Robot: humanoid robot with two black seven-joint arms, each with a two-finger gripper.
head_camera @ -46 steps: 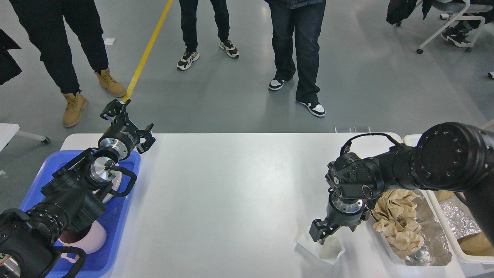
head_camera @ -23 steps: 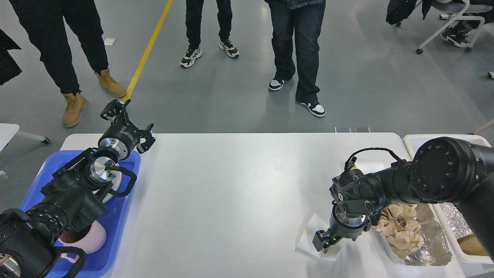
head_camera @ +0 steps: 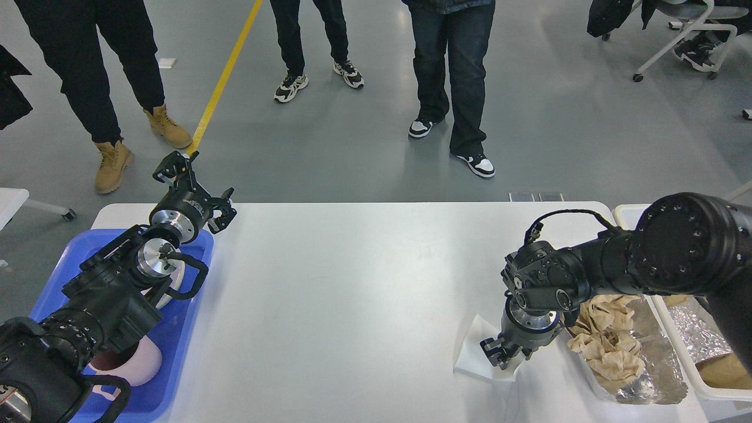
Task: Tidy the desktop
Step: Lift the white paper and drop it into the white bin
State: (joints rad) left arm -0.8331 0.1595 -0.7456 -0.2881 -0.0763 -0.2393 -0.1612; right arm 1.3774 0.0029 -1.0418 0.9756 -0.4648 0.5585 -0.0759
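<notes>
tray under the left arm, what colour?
Blue. The tray sits at the desktop's left end, clearest in the head view.

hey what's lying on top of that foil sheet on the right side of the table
Crumpled tan paper lies on the foil sheet; whatever is beneath the paper is covered.

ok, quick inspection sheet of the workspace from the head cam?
Surface: desktop white, mostly bare in the middle.
Job's things: white paper sheet near the front right edge; crumpled brown paper on foil beside it.
Clutter: blue tray at left holding a pink cup; cream bin at right.
Grippers: left gripper open, raised above the tray's far corner; right gripper pointing down at the sheet, jaw state unclear.
Cables: black cable loop on the right wrist.
Surroundings: people's legs, office chair, yellow floor line.
</notes>
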